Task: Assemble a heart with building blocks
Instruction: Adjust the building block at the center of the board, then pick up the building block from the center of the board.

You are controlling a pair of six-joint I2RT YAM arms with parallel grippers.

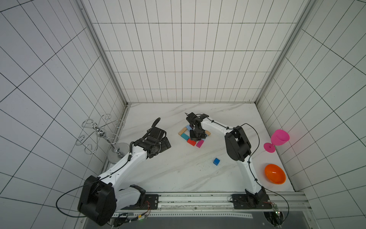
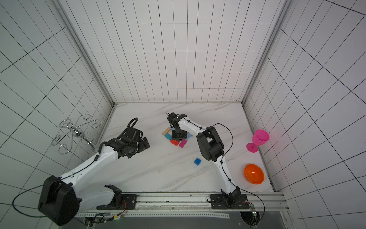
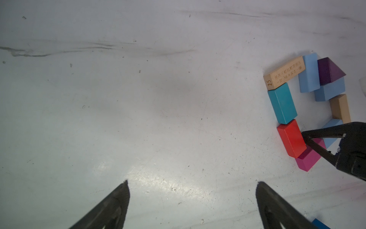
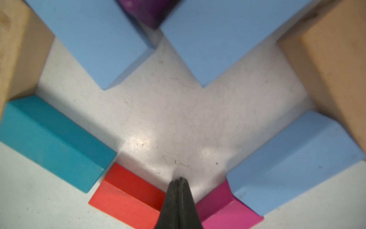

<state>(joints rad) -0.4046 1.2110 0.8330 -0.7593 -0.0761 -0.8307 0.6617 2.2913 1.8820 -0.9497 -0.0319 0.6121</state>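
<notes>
Right gripper (image 4: 179, 181): jaws pressed together, nothing pinched, tip down on the white marble-patterned tabletop (image 1: 178, 178) inside the heart outline (image 3: 285, 74) of coloured wooden blocks. Left gripper (image 3: 192, 182): spread wide, empty, over bare table beside the ring. Ring sits mid-table, nearly closed, dark purple wooden wedge (image 3: 328, 72) at the notch. My closed tip rests at the inner corner where the red wooden brick (image 4: 126, 198) and the pink wooden brick (image 4: 231, 216) converge; whether it touches either I cannot tell. Reads as nudging the lower point into shape. Small blue wooden cube (image 1: 216, 161) lies alone, well apart, nearer my base. Next, I judge: lift clear without dragging bricks, open, fetch cube, seat it at the tip.
</notes>
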